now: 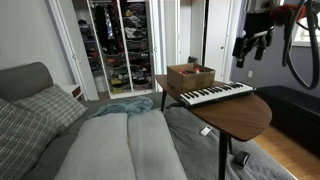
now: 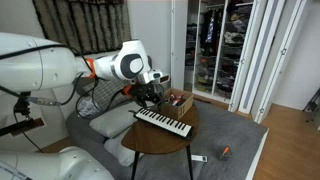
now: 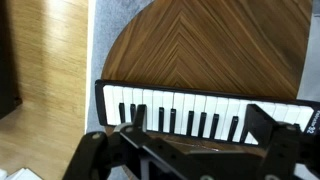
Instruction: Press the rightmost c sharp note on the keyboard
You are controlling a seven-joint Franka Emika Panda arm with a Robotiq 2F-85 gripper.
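Keyboard (image 1: 215,95), slim and black with 1 row of white and black keys, is lying diagonally across an oval wooden tabletop (image 1: 238,115). A brown cardboard box (image 1: 190,76) is sitting just beside it on the same tabletop, on the far side from the camera.

In this exterior view the black pincer (image 1: 250,52) is hanging high in the air near the upper right corner, well clear of the keys and above the keyboard's right-hand end. A grey bed with patterned cushions (image 1: 45,105) is filling the left half, and an open closet (image 1: 120,40) full of clothes is standing behind.

From the opposite side, an exterior view is showing what that one is cutting off: the white arm (image 2: 50,65) is reaching in from the left. Here the pincer (image 2: 152,92) is appearing just behind the keyboard (image 2: 163,122) and beside the box (image 2: 181,102), so its height above the keys is hard to judge.

Only the wrist view is revealing the pincer's (image 3: 190,160) spread. Its 2 dark fingers (image 3: 285,150) are standing far apart at the lower corners. The keyboard (image 3: 200,118) is running across between and above them. Herringbone wood of the tabletop (image 3: 210,45) is showing beyond it, and plank flooring (image 3: 45,70) is showing at the left.
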